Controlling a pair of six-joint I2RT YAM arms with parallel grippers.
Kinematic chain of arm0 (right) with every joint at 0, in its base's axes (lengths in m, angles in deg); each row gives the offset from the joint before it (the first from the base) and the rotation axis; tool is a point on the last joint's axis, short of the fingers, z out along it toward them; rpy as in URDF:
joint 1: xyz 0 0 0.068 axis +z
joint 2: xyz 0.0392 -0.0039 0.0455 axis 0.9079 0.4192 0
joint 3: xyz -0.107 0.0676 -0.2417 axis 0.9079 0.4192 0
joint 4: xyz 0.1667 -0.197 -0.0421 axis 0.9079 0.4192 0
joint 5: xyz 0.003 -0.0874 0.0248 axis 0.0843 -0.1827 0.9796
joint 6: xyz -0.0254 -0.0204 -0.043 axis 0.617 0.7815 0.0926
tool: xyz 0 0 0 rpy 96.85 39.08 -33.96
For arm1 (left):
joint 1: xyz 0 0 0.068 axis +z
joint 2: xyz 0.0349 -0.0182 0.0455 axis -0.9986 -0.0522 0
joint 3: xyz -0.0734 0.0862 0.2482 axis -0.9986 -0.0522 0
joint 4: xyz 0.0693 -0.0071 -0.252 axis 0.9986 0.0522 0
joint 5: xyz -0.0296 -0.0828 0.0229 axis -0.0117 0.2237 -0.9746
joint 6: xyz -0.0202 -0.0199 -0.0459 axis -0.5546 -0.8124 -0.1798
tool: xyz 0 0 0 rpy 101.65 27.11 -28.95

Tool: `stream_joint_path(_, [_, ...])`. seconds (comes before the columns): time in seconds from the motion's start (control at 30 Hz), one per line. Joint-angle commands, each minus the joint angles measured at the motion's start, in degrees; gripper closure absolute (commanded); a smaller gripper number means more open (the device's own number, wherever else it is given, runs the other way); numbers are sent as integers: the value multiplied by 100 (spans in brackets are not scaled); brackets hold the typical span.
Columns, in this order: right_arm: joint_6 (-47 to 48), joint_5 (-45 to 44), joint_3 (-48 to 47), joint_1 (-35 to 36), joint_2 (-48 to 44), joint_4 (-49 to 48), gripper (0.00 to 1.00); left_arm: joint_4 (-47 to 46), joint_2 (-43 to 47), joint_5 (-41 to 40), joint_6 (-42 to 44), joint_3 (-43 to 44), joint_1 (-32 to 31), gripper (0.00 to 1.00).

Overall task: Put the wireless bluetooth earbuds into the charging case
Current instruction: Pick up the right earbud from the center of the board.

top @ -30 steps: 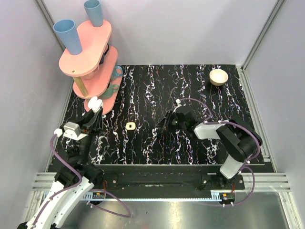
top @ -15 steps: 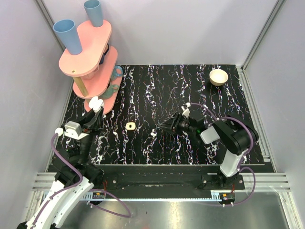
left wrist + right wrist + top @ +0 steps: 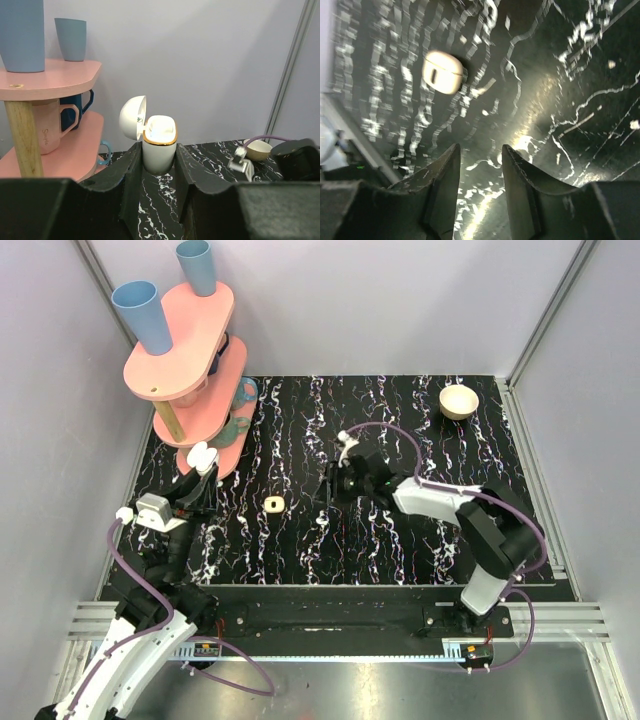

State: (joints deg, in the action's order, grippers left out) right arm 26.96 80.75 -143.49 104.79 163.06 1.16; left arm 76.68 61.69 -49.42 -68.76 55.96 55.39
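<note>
Black desk (image 3: 300, 560) with white marble veins is sitting inside pale lilac walls (image 3: 400, 300), with a metal rail (image 3: 330, 645) running along the near edge. Left end effector (image 3: 159, 159) is clamping the white charging case (image 3: 159, 142) upright by its lower body, lid hanging open to the left and gold rim showing. From above, the case is sitting at the desk's left side, just beside the pink three-tier shelf (image 3: 185, 340), which is carrying blue cups (image 3: 140, 315) on top and mugs (image 3: 50, 132) underneath. Right end effector (image 3: 480, 150) is hovering over mid-desk with its fingers apart and nothing between them. One tiny white earbud (image 3: 322, 521) is lying on the desk near it; the other cannot be made out. A cream rounded-square piece (image 3: 273, 504) is lying to the left of the earbud. A cream bowl (image 3: 459, 401) is sitting at the far right corner, well apart from everything else.
</note>
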Motion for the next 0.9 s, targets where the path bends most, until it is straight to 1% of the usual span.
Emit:
stream_joint_path(0.0, [869, -874, -565, 472, 430, 1698, 54, -236, 5, 25, -14, 67, -2, 100])
stream_joint_path(0.03, [886, -962, -635, 586, 491, 1796, 54, -253, -3, 8, 4, 67, -2, 100])
stream_joint_path(0.13, [992, -1076, -680, 639, 606, 1876, 53, -218, -12, 7, 22, 93, -3, 100])
stream_joint_path(0.27, [1315, -955, -829, 666, 685, 2034, 52, -245, -30, 25, -5, 76, -2, 100])
stream_joint_path(0.4, [1518, -1015, -978, 675, 808, 2201, 51, -253, -30, 51, -14, 76, -11, 100])
stream_joint_path(0.63, [1791, -1296, -1225, 798, 773, 2430, 51, -209, 32, -1, -5, 76, -2, 100])
stream_joint_path(0.87, [1941, -1349, -1418, 973, 1080, 2430, 53, -227, -39, 51, -40, 76, -2, 100])
